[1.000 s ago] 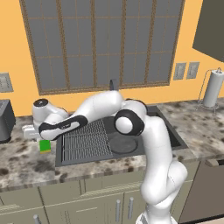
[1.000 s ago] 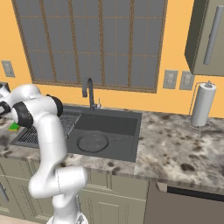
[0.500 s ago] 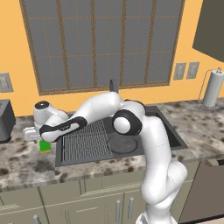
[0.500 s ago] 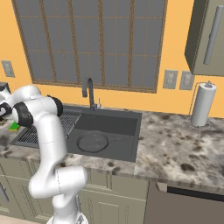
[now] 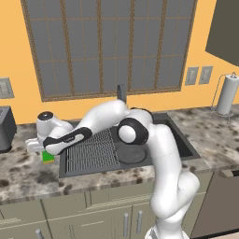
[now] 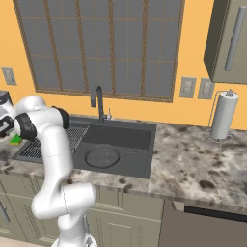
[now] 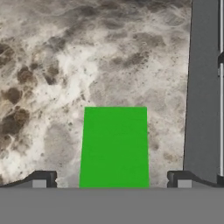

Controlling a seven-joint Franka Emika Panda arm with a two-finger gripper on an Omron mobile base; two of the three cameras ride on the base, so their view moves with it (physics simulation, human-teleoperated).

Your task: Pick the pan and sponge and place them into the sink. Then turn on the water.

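While the pan (image 6: 102, 157) stays put, fingers (image 7: 43, 179) lower, straddling sponge (image 7: 114, 146).

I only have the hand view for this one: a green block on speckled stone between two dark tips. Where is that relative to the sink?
Observer: The sponge lies on the counter just left of the sink, outside the basin.
Operator: Is the pan already in?
Observer: Yes, the pan lies flat on the basin floor, right of the ribbed rack.
Operator: Water running?
Observer: No stream shows at the faucet.
Operator: Is the claw gripping?
Observer: No, the claw is open, its tips either side of the sponge.
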